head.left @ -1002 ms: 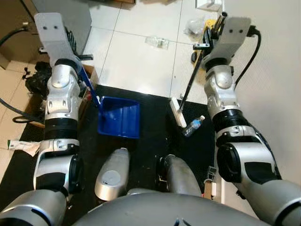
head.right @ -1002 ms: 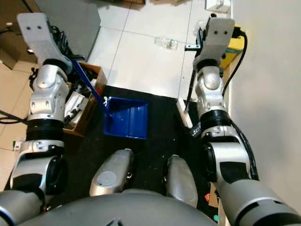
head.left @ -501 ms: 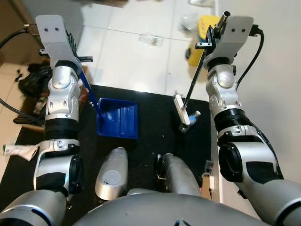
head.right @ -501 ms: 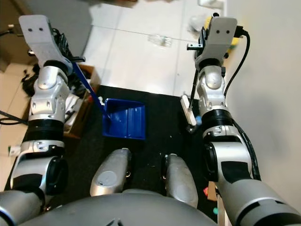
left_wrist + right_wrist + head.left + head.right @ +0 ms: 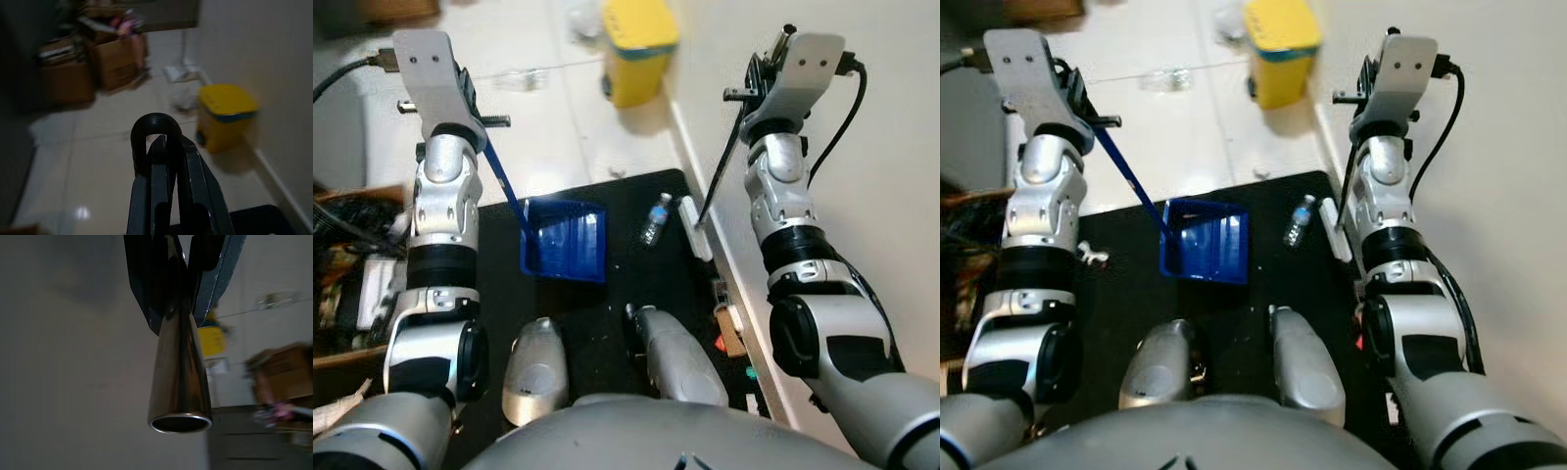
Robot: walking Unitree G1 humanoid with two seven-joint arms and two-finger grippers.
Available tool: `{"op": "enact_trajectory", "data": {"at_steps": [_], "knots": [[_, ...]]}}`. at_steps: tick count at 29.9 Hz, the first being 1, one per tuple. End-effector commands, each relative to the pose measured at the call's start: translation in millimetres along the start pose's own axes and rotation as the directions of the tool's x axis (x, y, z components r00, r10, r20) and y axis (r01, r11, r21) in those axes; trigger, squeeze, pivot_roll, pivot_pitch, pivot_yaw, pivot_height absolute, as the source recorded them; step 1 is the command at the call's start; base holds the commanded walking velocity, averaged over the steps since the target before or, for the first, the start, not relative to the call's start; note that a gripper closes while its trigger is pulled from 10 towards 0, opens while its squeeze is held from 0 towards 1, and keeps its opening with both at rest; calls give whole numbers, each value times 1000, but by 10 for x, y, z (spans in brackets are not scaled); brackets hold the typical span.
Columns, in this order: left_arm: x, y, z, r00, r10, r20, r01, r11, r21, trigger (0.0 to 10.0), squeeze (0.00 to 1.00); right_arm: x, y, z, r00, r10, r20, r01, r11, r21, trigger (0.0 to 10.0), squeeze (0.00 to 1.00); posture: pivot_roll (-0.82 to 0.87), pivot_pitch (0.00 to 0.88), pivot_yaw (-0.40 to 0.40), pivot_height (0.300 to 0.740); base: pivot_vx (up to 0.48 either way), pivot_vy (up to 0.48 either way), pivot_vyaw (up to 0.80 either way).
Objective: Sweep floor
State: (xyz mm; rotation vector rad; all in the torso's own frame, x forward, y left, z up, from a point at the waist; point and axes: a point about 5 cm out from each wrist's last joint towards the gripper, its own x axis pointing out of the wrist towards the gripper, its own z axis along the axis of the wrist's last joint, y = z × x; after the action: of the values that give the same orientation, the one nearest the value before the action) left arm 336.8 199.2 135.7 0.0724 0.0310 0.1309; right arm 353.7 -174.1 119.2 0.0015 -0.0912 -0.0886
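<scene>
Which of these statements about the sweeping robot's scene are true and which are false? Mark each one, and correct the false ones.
1. The dustpan is blue. True.
2. The bottle lies inside the dustpan. False: it lies on the black mat, between the dustpan and the broom head.
3. A yellow bin stands by the wall. True.
4. The right gripper holds a metal broom handle. True.
5. The left gripper holds the bottle. False: it holds the dustpan's handle.
</scene>
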Motion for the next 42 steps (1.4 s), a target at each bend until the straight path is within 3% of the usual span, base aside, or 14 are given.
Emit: {"op": "enact_trajectory", "data": {"at_steps": [1, 26, 35, 42], "knots": [[15, 1, 27, 1000, 3, 10, -3, 1000, 6, 10000, 0, 22, 4, 38, 1000, 2, 13, -2, 1000, -8, 10000, 0, 273, 13, -57, 740, 0, 0, -800], [16, 49, 22, 999, 30, 14, -30, 999, 17, 10000, 0, 25, 5, 27, 1000, 6, 7, -6, 1000, -15, 10000, 0, 275, 12, -61, 740, 0, 0, -728], [21, 369, 75, 989, 147, 36, -148, 988, 46, 10000, 0, 26, 21, 19, 1000, 27, 5, -27, 999, -16, 10000, 0, 275, 12, -61, 740, 0, 0, 0], [2, 488, 65, 983, 182, 24, -183, 982, 36, 10000, 0, 34, 53, 17, 999, 46, 4, -46, 999, -14, 10000, 0, 294, 2, -71, 740, 0, 0, 0]]}}
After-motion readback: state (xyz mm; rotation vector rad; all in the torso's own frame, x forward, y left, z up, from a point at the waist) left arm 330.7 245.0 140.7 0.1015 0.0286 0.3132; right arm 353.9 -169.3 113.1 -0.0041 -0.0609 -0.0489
